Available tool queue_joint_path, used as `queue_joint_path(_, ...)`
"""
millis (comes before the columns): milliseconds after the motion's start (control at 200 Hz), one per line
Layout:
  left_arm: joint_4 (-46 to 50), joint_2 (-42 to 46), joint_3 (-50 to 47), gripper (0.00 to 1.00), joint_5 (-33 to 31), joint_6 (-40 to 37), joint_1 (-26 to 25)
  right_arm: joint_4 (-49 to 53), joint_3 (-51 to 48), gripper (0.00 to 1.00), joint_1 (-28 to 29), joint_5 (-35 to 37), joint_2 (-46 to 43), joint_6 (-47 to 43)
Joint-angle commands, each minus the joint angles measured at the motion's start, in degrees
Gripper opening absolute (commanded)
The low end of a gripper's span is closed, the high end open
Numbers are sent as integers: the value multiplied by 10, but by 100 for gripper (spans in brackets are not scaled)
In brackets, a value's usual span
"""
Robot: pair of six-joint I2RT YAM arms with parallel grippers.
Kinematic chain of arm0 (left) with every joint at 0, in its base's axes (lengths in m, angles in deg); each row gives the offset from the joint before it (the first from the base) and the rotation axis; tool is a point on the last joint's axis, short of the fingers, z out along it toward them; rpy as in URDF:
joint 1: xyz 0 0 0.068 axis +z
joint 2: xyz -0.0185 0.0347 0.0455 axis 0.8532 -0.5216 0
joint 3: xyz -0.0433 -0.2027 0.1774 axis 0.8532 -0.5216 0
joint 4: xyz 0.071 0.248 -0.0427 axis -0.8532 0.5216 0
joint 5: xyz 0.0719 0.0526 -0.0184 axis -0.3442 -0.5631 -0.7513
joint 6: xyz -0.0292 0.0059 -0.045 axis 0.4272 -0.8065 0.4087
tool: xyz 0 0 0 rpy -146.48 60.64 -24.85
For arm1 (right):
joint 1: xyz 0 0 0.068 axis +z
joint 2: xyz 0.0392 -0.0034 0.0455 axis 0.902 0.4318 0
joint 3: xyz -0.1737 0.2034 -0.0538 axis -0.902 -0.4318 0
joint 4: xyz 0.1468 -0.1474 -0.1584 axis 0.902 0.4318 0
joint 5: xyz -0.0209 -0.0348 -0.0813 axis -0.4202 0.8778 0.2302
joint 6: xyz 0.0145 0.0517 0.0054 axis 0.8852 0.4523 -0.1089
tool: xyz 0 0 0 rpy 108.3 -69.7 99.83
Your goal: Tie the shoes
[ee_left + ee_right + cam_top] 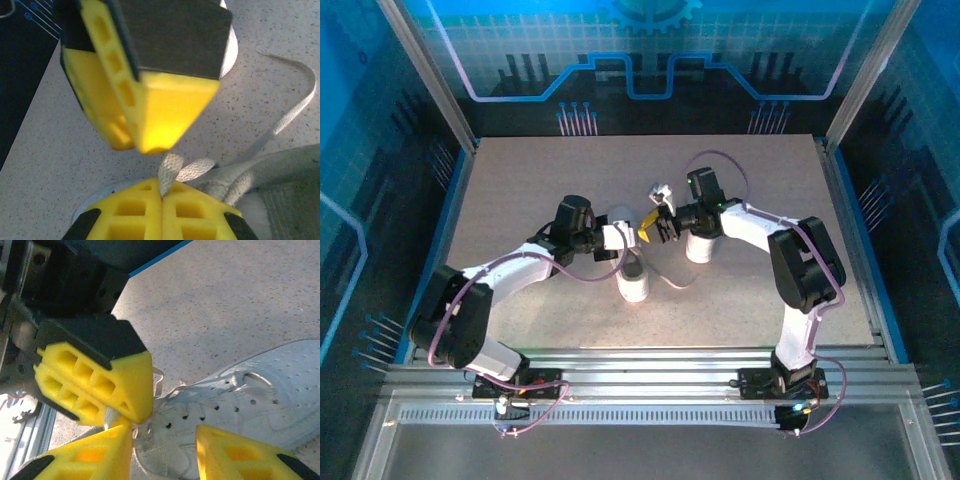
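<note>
At the middle of the tabletop [520, 180], the two arms meet tip to tip just above the nearer of the shoes [633, 283], which lies with its length running toward the arm bases. The second shoe [700, 246] stands just beside it, partly under the right arm. The left tool [162, 194] is closed, pinching a flat pale lace loop close above the shoe's lacing. The right tool [164, 436] stands right against it with its jaws apart and nothing between them, the perforated white upper showing through the gap. The other lace [296, 102] trails loose in a curve over the tabletop, well apart from both tools. No knot or bow shows on this shoe, and the eyelet area looks slack. My reading is that the tying is well under way: the laces are crossed and a loop is in hand, and the tightening is still to come. Whether the second shoe is tied cannot be told from here; if it is not, the whole job waits there too.
</note>
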Motion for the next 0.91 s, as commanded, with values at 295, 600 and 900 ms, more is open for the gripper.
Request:
queue_joint_path(295, 74, 23, 26, 0, 1, -49, 1, 2, -15, 44, 28, 19, -28, -104)
queue_joint_path(600, 90, 25, 36, 0, 1, -53, 1, 55, 12, 46, 51, 55, -24, -160)
queue_joint_path(900, 108, 18, 49, 0, -5, -53, 1, 97, 15, 47, 71, 81, -41, -214)
